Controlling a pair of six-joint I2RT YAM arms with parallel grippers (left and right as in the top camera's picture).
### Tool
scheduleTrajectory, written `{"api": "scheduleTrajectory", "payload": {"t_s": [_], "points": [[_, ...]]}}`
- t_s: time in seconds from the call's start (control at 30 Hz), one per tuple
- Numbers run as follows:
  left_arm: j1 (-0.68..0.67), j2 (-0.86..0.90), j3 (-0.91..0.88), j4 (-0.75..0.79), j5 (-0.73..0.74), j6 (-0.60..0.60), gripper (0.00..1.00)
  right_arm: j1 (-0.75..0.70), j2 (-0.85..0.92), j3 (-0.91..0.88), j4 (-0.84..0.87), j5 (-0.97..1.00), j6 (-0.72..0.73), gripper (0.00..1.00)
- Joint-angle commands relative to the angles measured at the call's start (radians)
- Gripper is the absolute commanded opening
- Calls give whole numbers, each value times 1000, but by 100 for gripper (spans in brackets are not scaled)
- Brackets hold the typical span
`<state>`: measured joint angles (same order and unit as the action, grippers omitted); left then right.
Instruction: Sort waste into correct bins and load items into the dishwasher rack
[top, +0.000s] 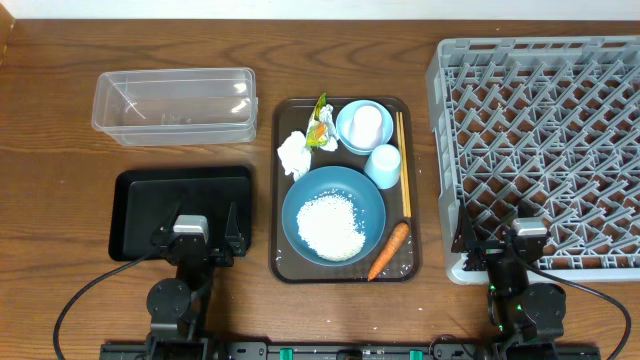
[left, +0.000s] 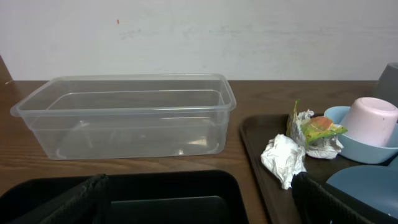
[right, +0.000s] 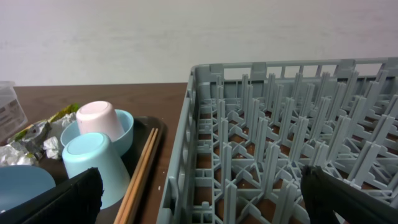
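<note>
1. The left claw (top: 193, 230) and the right claw (top: 525, 228) are both wide open and hold nothing.
2. On the big brown serving tray (top: 290, 262) sit:
   - a large dark-blue bowl (top: 333, 185) of white rice (top: 331, 225)
   - a small orange carrot (top: 388, 250)
   - a crumpled white tissue (top: 293, 155)
   - a yellow-green wrapper (top: 320, 128)
   - a small light-blue bowl (top: 346, 137) with a white cup (top: 367, 124) in it
   - a pale-blue cup (top: 383, 165)
   - thin wooden chopsticks (top: 403, 160)
3. Left of that tray lie the flat black tray (top: 145, 205) and the clear plastic tub (top: 172, 105).
4. Right of it stands the big grey peg rack (top: 540, 140).

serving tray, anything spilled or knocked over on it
Nothing spilled: the rice sits inside the dark-blue bowl. Both cups stand upside down, the white cup inside the light-blue bowl, the pale-blue cup beside it.
</note>
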<state>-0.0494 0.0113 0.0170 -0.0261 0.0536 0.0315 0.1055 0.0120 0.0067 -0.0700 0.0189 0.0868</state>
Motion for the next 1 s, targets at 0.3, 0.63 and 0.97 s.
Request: {"api": "scheduleTrajectory", "payload": {"t_s": [0.3, 0.63, 0.97], "points": [[4, 1, -13, -40, -2, 17, 95, 25, 0, -1, -4, 0, -13, 99], [4, 1, -13, -40, -2, 17, 95, 25, 0, -1, -4, 0, -13, 99], [4, 1, -13, -10, 349, -144, 95, 25, 0, -1, -4, 0, -13, 99]]}}
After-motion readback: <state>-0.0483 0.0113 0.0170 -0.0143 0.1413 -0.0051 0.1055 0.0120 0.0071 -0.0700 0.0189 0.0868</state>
